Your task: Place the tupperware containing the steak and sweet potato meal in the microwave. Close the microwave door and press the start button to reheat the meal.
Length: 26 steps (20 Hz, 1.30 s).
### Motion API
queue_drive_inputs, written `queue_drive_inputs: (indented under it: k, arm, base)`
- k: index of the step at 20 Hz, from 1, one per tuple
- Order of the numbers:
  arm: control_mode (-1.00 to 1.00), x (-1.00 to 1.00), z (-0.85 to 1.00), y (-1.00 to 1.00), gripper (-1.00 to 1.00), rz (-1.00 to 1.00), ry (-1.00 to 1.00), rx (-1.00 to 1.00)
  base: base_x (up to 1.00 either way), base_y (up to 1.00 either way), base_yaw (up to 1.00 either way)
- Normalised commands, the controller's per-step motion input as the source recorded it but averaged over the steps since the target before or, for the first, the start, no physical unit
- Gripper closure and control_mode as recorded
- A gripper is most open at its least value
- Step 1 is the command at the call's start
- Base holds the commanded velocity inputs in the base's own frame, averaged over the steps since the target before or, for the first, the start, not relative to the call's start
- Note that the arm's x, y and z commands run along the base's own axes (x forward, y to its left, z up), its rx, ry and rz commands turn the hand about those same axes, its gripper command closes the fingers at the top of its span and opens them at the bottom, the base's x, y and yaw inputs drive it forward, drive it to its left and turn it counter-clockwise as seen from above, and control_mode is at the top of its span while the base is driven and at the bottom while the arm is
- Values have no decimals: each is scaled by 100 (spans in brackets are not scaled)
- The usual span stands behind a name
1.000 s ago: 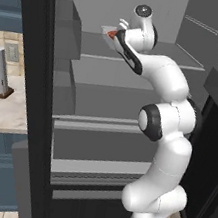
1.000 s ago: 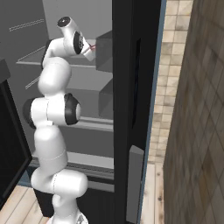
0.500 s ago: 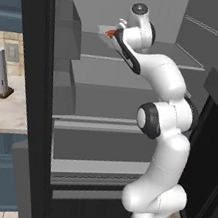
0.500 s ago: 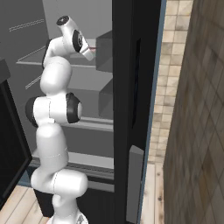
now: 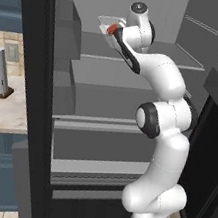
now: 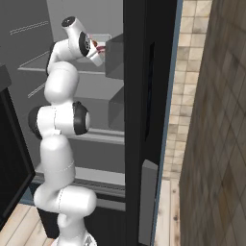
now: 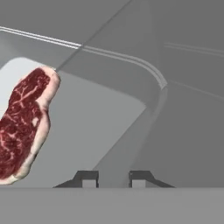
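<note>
My gripper (image 7: 113,178) sat at the tupperware's (image 7: 94,131) near side wall, one fingertip inside the tray and the other outside it, the raised rim running between them and away from me. The jaws stood narrowed to a small gap about that rim; I judged them gripping it, though the contact itself lay at the edge of the hand view. The tray's long axis led forward and leftward from my gripper. The steak (image 7: 22,122) lay on the tray floor, left of the rim I straddled. Beyond the tupperware ran the grey fridge shelf (image 5: 138,68) it was tipped up from, high inside the open fridge (image 5: 43,120). My arm (image 5: 159,140) reached up and forward, the wrist bent toward the tray.
</note>
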Motion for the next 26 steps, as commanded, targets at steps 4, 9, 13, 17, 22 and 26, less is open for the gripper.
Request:
queue_drive_inputs:
  k: [4,9,13,17,22,26]
  arm:
    - [-100,-23,-6,0,100,-7,0,0]
    - [-100,-48,0,-1,100,-7,-5,0]
    - [-100,-69,0,-1,100,-6,-7,-2]
    - [-100,-90,-7,-14,100,-7,-6,-4]
    - [-100,-100,-29,-38,100,-8,-7,-1]
    - [-100,-100,-8,-54,100,-3,-6,0]
  base:
    - [0,0,0]
    - [0,0,0]
    - [0,0,0]
    - [0,0,0]
    - [0,0,0]
    - [0,0,0]
